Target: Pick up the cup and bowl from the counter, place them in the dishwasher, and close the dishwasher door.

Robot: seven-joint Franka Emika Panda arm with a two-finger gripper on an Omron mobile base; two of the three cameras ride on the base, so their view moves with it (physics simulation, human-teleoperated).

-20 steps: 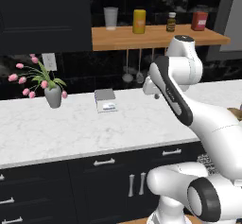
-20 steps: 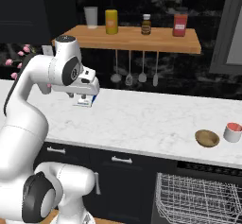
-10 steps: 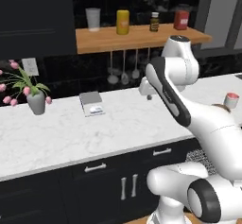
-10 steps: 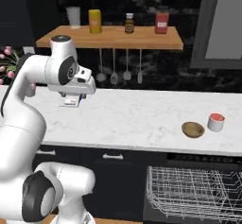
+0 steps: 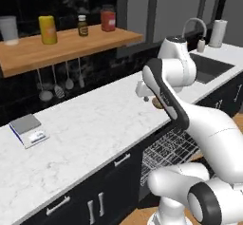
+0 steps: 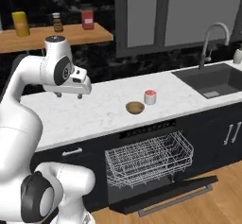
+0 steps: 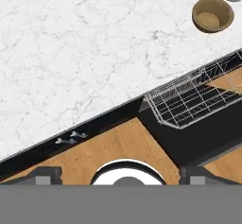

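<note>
Turning right in place, the base has brought the open dishwasher (image 6: pixel 151 159) squarely into view, door (image 6: pixel 165 194) dropped flat. Cup (image 6: pixel 150 97) and wooden bowl (image 6: pixel 134 107) sit just beside each other near the counter's front edge (neither picked up). The gripper (image 6: pixel 71 94) hangs empty, fingertips apart.

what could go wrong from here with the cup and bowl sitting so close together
The small white cup with the red inside sits right beside the shallow tan wooden bowl; reaching for either could nudge the other along the white marble counter.

The white wire rack is pulled out over the lowered black dishwasher door, so a low swing of the arm might clip them.

The gripper hangs well left of both dishes, so the reach is long.
</note>
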